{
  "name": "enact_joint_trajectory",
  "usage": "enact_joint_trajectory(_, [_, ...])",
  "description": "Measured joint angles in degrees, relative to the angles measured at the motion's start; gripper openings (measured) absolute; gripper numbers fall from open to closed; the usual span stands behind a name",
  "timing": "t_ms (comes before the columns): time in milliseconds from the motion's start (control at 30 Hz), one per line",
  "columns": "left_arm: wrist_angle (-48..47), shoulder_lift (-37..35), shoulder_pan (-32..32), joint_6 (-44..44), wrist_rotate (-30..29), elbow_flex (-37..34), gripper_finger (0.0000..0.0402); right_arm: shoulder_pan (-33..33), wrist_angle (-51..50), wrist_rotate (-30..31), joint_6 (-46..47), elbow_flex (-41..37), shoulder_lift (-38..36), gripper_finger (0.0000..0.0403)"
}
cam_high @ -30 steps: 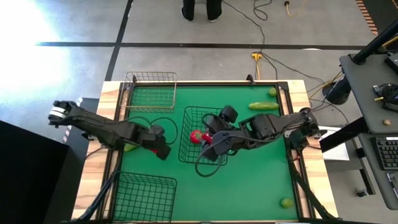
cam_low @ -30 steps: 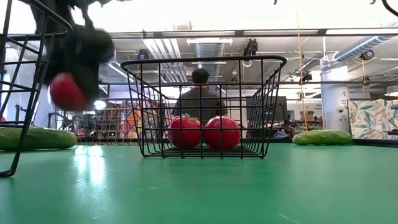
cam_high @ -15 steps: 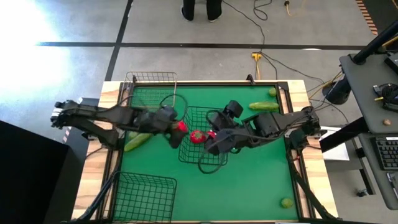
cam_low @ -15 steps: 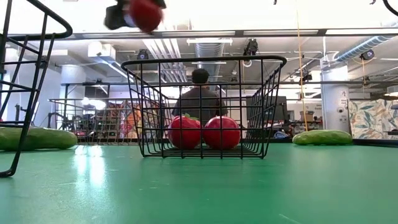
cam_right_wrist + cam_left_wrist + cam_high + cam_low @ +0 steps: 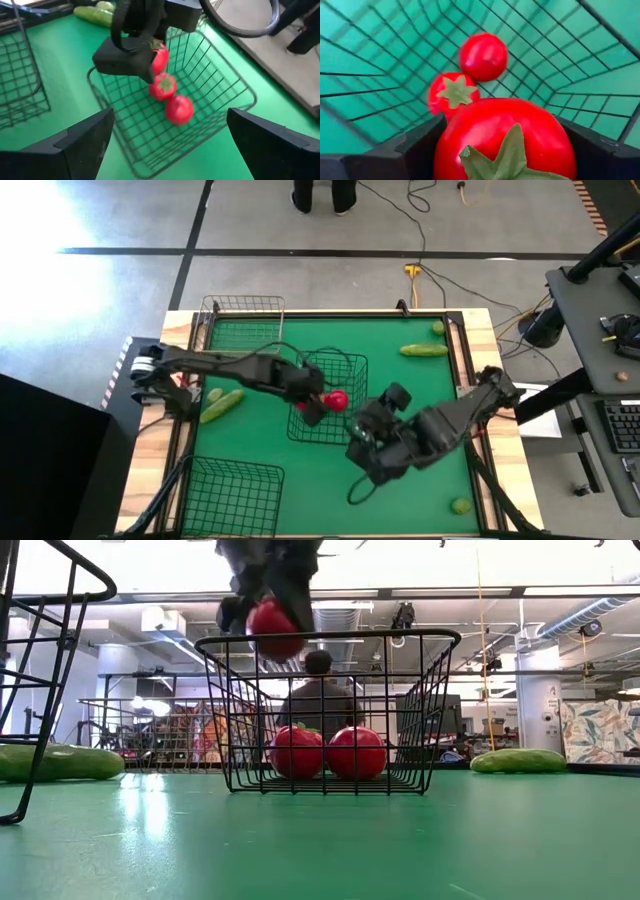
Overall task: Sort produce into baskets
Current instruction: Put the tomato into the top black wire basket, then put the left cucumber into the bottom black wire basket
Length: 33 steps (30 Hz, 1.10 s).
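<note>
The left gripper [image 5: 268,615], clamped on the third tomato [image 5: 505,140], has now arrived above the middle basket [image 5: 345,360], ready for dropping.

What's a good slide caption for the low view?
Left tool holds a round red tomato above the black wire basket.

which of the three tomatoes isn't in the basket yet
The tomato held in the left gripper, up at the rim of the middle black basket. The other two tomatoes rest side by side on that basket's floor.
</note>
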Motion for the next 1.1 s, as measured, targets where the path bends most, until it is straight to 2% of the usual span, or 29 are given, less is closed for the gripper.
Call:
enact_joint_trajectory(233, [0.17,6.97,0.01,0.04,0.57,3.33,0.0308,4.01,-2.78,-0.57,7.31,-2.31,-0.14,0.0381])
enact_joint_trajectory(400, [2.35,10.95,-0.07,-1.74,0.36,3.85,0.0308,6.17,-2.75,-3.38,7.81,-1.08,-0.87,0.0381])
enact_joint_trajectory(633, [3.09,17.39,-0.04,-1.89,-0.22,7.3,0.0311,8.97,-2.75,-3.59,4.38,2.14,-2.9,0.0381])
enact_joint_trajectory(800, [0.01,22.32,0.08,-0.57,0.1,11.85,0.033,11.02,-2.82,-3.53,4.23,2.33,-5.17,0.0381])
enact_joint_trajectory(1100, [-12.35,27.86,0.36,1.87,-0.16,23.63,0.0348,14.5,-2.77,-3.51,4.18,2.33,-5.46,0.0381])
